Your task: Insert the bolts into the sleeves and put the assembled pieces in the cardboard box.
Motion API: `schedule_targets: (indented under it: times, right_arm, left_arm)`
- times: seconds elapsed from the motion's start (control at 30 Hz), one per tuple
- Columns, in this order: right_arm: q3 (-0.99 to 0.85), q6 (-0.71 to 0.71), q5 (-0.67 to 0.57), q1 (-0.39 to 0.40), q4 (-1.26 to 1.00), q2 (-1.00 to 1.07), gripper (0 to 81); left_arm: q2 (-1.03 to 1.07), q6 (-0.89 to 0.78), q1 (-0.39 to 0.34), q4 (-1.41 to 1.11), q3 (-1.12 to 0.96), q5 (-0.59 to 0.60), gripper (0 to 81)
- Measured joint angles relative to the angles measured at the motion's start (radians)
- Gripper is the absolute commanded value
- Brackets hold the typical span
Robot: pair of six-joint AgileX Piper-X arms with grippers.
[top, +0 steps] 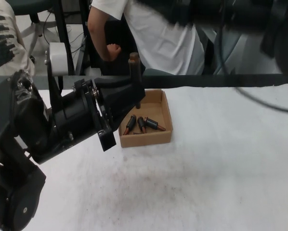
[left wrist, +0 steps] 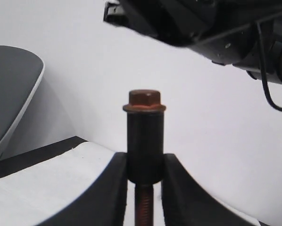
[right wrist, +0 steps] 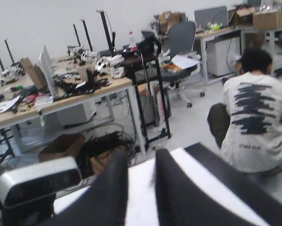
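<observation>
- Jaws of the left gripper (top: 134,85), seen from the high view, were clamped on an assembled piece (top: 133,62). The piece stood upright, its long axis vertical and its bolt head uppermost.
- In that view the cardboard box (top: 164,109) lay at about 5 o'clock from those jaws, close by and lower. The gripper hung over the box's far left corner, at about 11 o'clock from the box's middle.
- Three finished pieces (top: 141,123) lay flat in the near half of the box, side by side. The far half, nearest the held piece, was bare cardboard.
- The box sat on the white surface (top: 221,159), and the left arm was plainly the nearer one to it.
- My judgement: the coming move turned on that short offset. The piece needed carrying toward 5 o'clock and down, then tipping off vertical or simply dropping into the bare far half.
- In the left wrist view both fingers (left wrist: 108,188) pressed the dark sleeve (left wrist: 145,141) from either side, with no gap showing.
- The bolt (left wrist: 144,100) sat fully home in that view. Its hex flange rested on the sleeve's end beyond the fingertips, and its thread came out of the other end between the fingers.
- In the right wrist view the right gripper (right wrist: 141,162) was slightly parted and held nothing. It faced out toward the room rather than down at the box, so I judged it had no part in the placing.
</observation>
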Motion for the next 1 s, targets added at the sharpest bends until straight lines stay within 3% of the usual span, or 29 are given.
schedule_targets:
  times: [0.23, 0.33, 0.4, 0.47, 0.5, 0.73, 1.0]
  right_arm:
    - [-0.024, -0.001, -0.019, -0.066, 0.038, -0.075, 0.8]
    - [-0.027, -0.017, -0.057, -0.083, 0.183, -0.099, 0.8]
    - [-0.027, -0.059, -0.075, -0.084, 0.309, -0.104, 0.8]
    - [-0.027, -0.178, -0.075, -0.080, 0.548, -0.113, 0.8]
    - [-0.027, -0.187, -0.075, -0.080, 0.548, -0.113, 0.8]
    - [0.010, -0.381, -0.058, -0.072, 0.886, -0.120, 0.8]
    - [0.228, -0.394, -0.039, -0.067, 0.955, -0.216, 0.8]
  left_arm:
    - [-0.003, 0.004, 0.000, 0.106, -0.026, -0.022, 0.2]
    - [-0.003, 0.163, 0.000, 0.402, -0.109, -0.063, 0.2]
    - [0.004, 0.408, 0.000, 0.699, -0.228, -0.163, 0.2]
    - [0.014, 0.478, 0.000, 0.775, -0.268, -0.201, 0.2]
    - [0.029, 0.530, 0.002, 0.831, -0.308, -0.232, 0.2]
    - [0.195, 0.638, 0.007, 0.907, -0.461, -0.318, 0.2]
    - [0.521, 0.679, 0.007, 0.963, -0.624, -0.375, 0.2]
